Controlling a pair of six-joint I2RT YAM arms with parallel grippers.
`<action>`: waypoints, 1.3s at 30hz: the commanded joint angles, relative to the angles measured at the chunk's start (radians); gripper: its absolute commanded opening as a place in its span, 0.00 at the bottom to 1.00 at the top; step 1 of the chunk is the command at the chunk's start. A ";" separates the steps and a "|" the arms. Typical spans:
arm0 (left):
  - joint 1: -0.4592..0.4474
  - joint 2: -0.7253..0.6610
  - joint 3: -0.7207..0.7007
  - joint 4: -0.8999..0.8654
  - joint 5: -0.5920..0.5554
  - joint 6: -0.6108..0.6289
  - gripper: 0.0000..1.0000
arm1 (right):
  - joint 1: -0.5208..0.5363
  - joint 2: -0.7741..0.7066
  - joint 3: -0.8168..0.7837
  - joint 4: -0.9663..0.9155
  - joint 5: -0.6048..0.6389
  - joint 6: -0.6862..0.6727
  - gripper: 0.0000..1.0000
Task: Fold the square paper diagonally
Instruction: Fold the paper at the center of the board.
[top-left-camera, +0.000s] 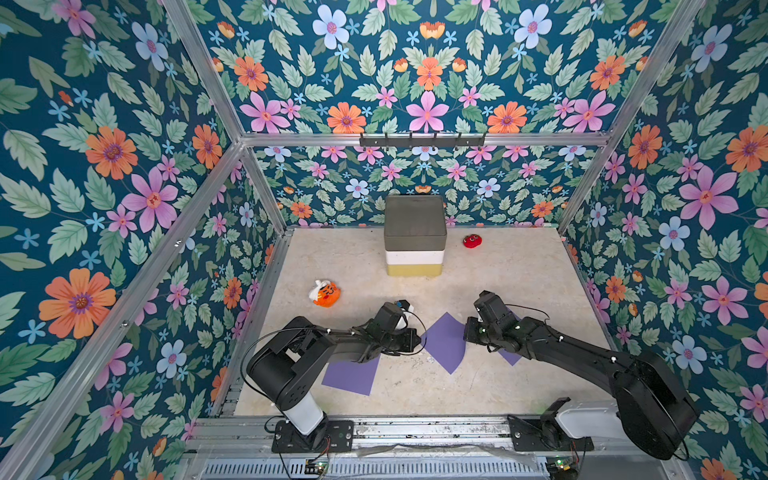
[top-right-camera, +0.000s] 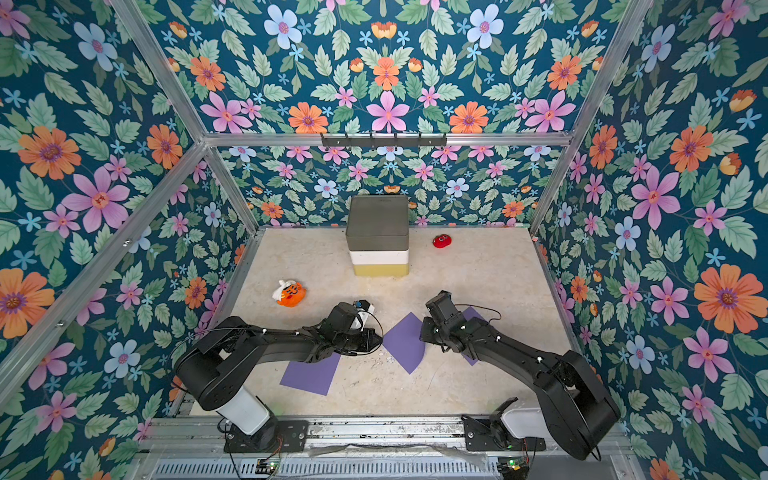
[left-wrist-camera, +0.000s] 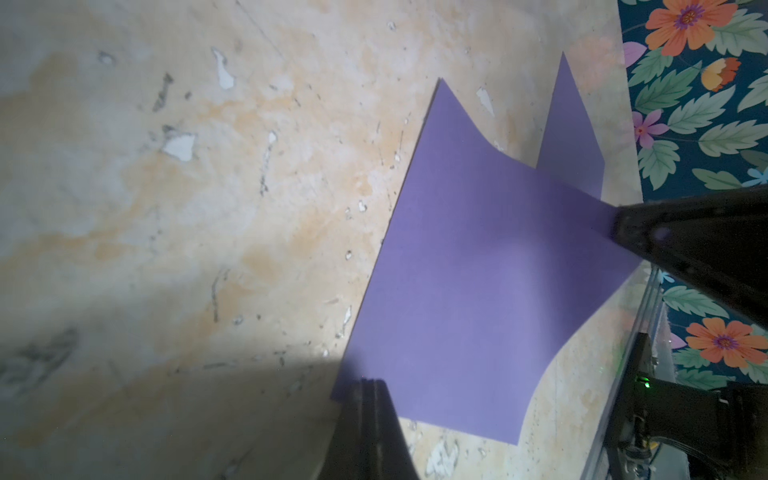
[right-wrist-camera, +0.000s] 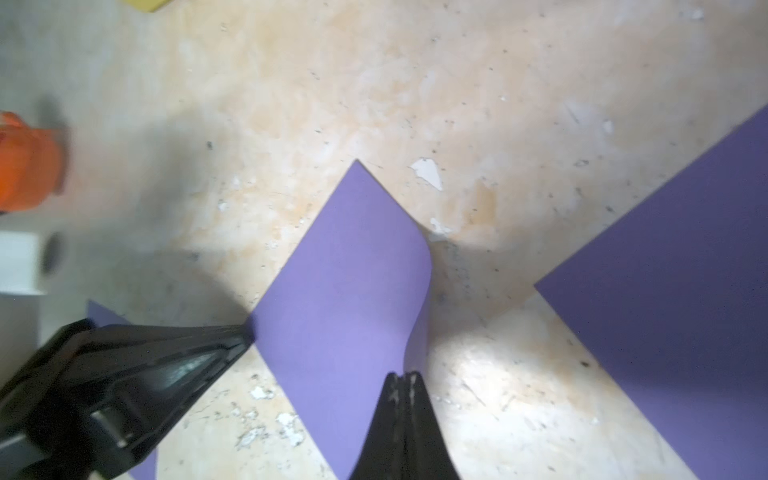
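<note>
Floral wallpaper (top-left-camera: 428, 70) surrounds a marbled tabletop (top-left-camera: 519, 282). Near its front middle lies the purple square paper (top-left-camera: 444, 343), turned like a diamond. The left fingers (left-wrist-camera: 374, 415) are pinched tight on one side corner. The right fingers (right-wrist-camera: 399, 415) are clamped on the opposite corner, where the sheet curls upward and seems lifted off the surface. A second purple sheet (top-left-camera: 351, 376) lies partly under the left arm (top-left-camera: 332, 336), and a third sheet (top-left-camera: 510, 356) is mostly hidden beneath the right arm (top-left-camera: 582, 349). Stacked bins (top-left-camera: 414, 232) stand at the back.
</note>
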 joint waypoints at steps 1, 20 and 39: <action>0.002 0.005 -0.001 -0.134 -0.083 0.013 0.00 | 0.001 -0.007 0.000 0.156 -0.109 0.074 0.00; 0.002 -0.001 -0.001 -0.174 -0.124 -0.011 0.00 | 0.061 0.229 -0.040 0.605 -0.254 0.246 0.00; 0.002 0.008 -0.013 -0.159 -0.112 -0.014 0.00 | 0.099 0.416 0.042 0.528 -0.211 0.172 0.00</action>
